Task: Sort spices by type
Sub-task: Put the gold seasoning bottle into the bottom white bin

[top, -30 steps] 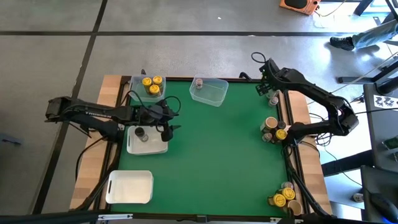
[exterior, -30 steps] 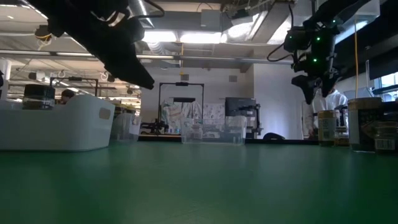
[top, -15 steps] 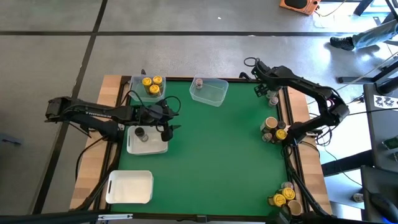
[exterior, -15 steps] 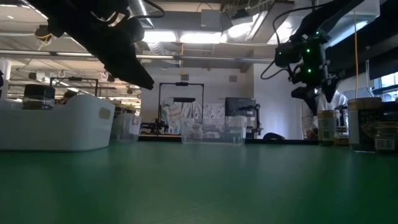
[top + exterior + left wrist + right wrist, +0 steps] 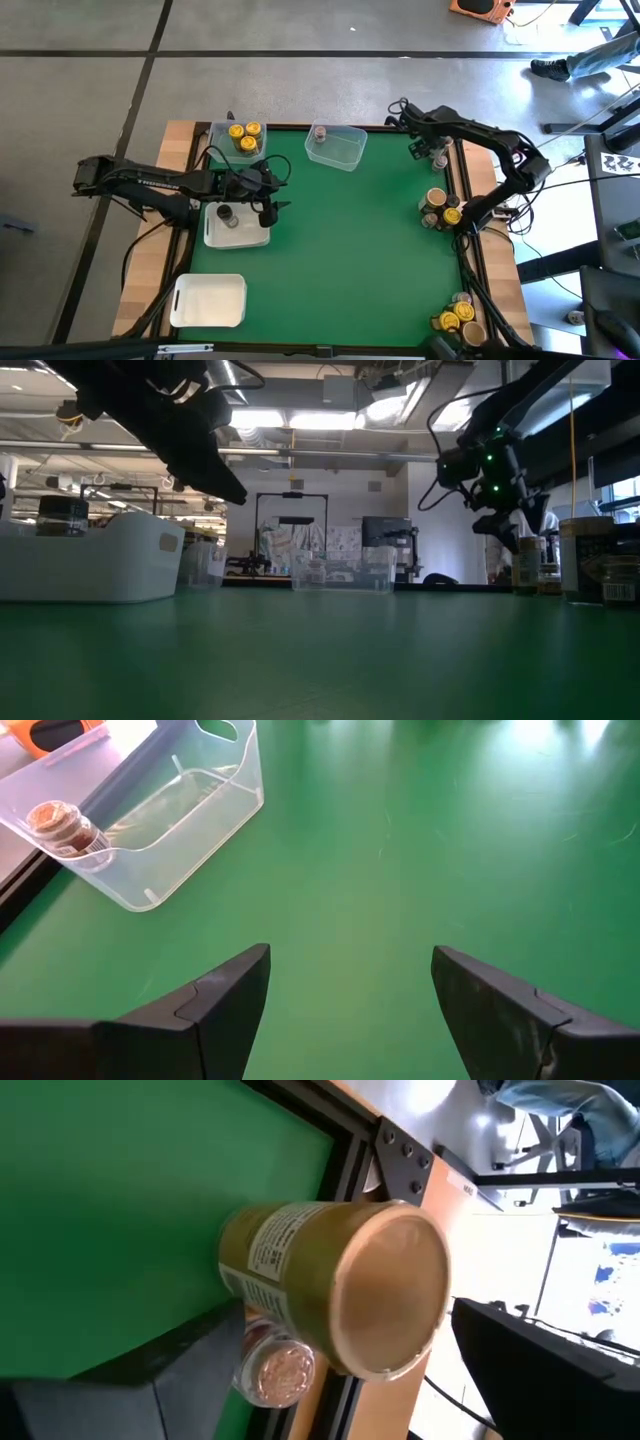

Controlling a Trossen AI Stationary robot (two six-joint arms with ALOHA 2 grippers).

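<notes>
My right gripper [image 5: 350, 1320] hangs open at the table's far right edge, slanting down. Its fingers stand on either side of a tan-lidded spice jar [image 5: 385, 1295] without visibly touching it. A smaller grey-pink-lidded jar [image 5: 283, 1372] stands beside that one. In the high view this pair [image 5: 439, 156] sits by the right rail. My left gripper [image 5: 270, 197] waits part open over the mat just right of the white tray [image 5: 250, 238], which holds a dark-lidded jar [image 5: 226, 213]. A clear tub [image 5: 240, 150] holds yellow-lidded jars [image 5: 243, 134]; another clear tub [image 5: 345, 150] holds a grey-pink-lidded jar [image 5: 321, 133].
More jars stand along the right edge, one cluster [image 5: 438, 207] at mid table and another [image 5: 457, 318] at the near right corner. A second white tray [image 5: 210, 300] lies near left. The middle of the green mat [image 5: 350, 250] is free room.
My right gripper has sunk toward the jars at the far right edge and tilted over to the right, staying open. The arm's elbow has swung in behind it. My left arm has kept still.
</notes>
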